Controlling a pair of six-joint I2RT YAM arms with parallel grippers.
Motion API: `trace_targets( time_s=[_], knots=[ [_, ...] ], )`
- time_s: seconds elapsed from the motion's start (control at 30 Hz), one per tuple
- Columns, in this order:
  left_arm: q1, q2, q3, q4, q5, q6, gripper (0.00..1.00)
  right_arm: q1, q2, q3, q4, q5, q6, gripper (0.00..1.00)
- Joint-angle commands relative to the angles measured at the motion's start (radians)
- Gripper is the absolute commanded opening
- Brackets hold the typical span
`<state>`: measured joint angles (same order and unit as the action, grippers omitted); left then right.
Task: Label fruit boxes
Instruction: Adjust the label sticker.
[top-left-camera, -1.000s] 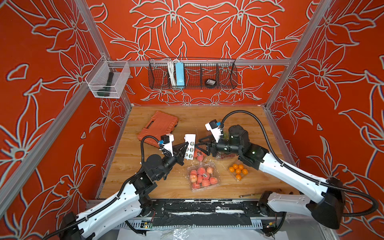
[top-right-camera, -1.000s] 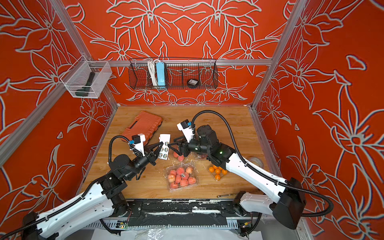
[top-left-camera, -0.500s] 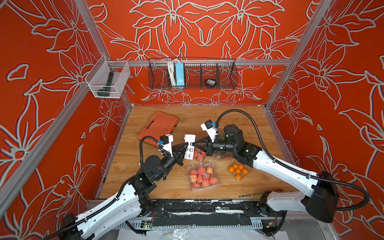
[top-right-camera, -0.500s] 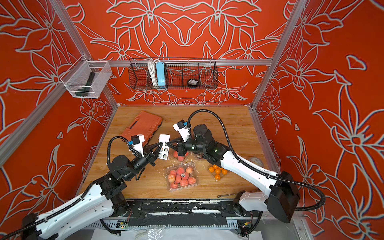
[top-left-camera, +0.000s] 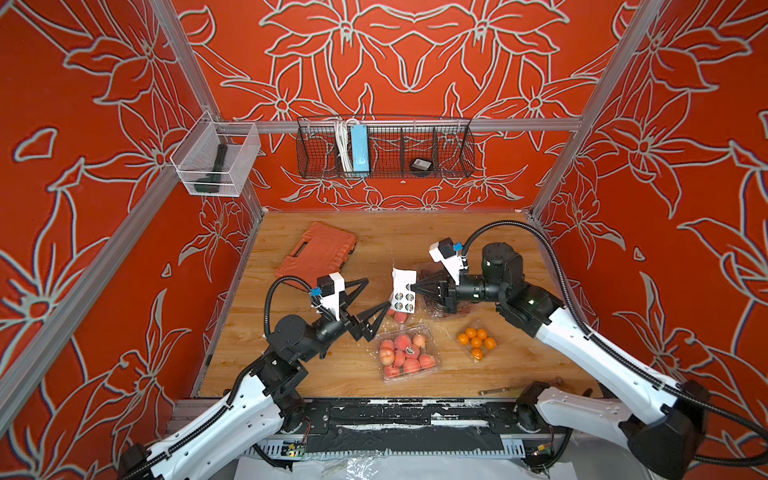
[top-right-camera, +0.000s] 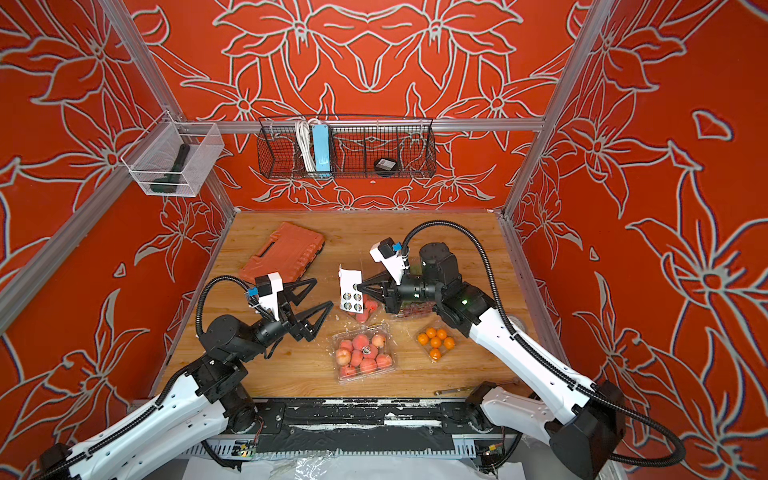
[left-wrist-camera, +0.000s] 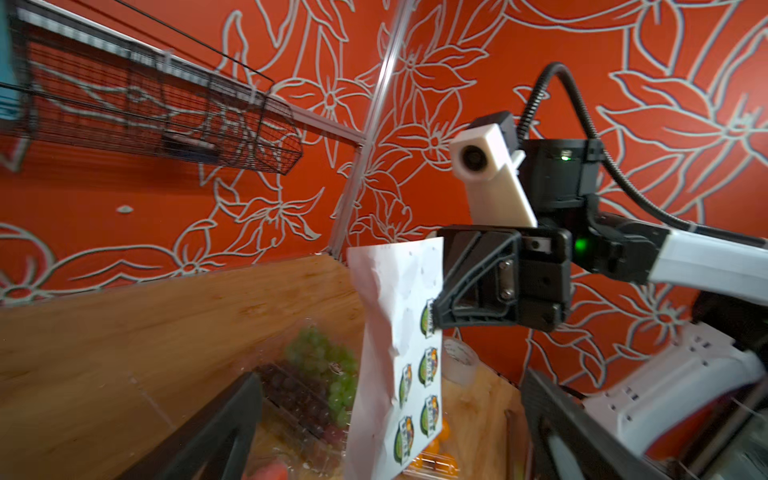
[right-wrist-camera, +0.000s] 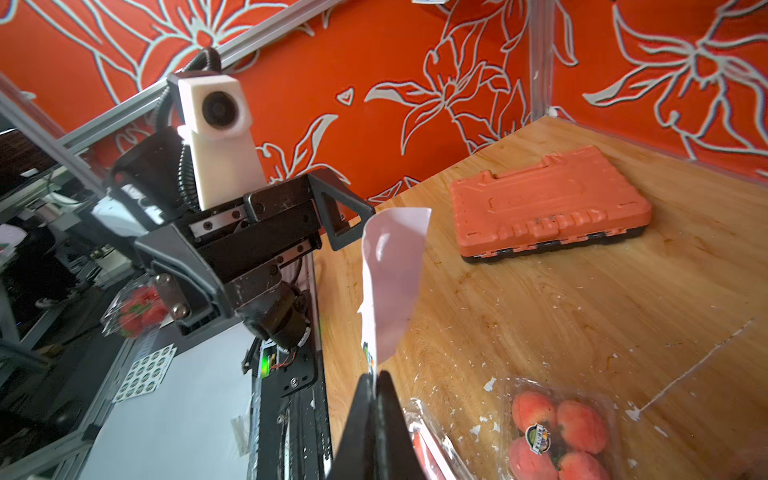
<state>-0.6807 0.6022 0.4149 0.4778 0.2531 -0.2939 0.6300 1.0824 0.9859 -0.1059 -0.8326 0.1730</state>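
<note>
In both top views the right gripper (top-left-camera: 412, 286) is pinched tight on the edge of the sticker sheet (top-left-camera: 404, 289). It holds the sheet upright above the box of few peaches (top-left-camera: 400, 318). The left gripper (top-left-camera: 377, 293) stands wide just beside the sheet, touching nothing. Near the front of the surface (top-left-camera: 332, 370) the full peach box (top-left-camera: 405, 353) already wears a round sticker. The box of small oranges (top-left-camera: 477, 343) sits apart to its right, and the grape box (top-left-camera: 438, 309) lies under the right arm.

From the left wrist, the stickers face the camera in two columns, and the right gripper's tips land on the topmost one.

From the right wrist, the sheet curls limply out of the closed jaws.

I'd have the left gripper close on one sticker's rim only. Then it should peel slowly while the right keeps the paper taut, so it doesn't fold over.
</note>
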Motion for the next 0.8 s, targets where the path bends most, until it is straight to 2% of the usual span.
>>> trace_targets(
  time_s=[0.0,0.07,0.17,0.33,0.37,0.43,0.6,0.7,0.73,0.77],
  knots=[
    [0.004,0.033,0.035,0.067,0.156,0.030,0.98,-0.003,-0.054,-0.015,0.027,-0.192,-0.006,0.00],
    [0.004,0.081,0.061,0.058,0.191,0.057,0.98,-0.002,-0.075,-0.024,0.044,-0.232,0.010,0.00],
    [0.004,0.150,0.082,0.093,0.282,0.064,0.98,-0.003,-0.092,-0.035,0.052,-0.230,0.028,0.00],
    [0.003,0.155,0.051,0.221,0.367,-0.004,0.98,-0.003,-0.070,-0.034,0.054,-0.237,0.031,0.00],
    [0.003,0.160,0.052,0.224,0.382,-0.007,0.95,-0.003,-0.066,-0.035,0.054,-0.228,0.031,0.00],
    [0.003,0.179,0.071,0.200,0.399,0.002,0.79,-0.004,-0.061,-0.034,0.054,-0.212,0.032,0.00],
    [0.003,0.171,0.059,0.218,0.393,-0.003,0.53,-0.008,-0.068,-0.043,0.024,-0.154,0.012,0.00],
    [0.003,0.140,0.043,0.221,0.360,-0.006,0.30,-0.010,-0.071,-0.046,0.022,-0.142,0.010,0.00],
    [0.003,0.131,0.038,0.221,0.358,-0.007,0.24,-0.012,-0.073,-0.046,0.018,-0.136,0.007,0.00],
    [0.003,0.125,0.036,0.220,0.361,-0.007,0.23,-0.012,-0.076,-0.048,0.017,-0.128,0.007,0.00]
  ],
)
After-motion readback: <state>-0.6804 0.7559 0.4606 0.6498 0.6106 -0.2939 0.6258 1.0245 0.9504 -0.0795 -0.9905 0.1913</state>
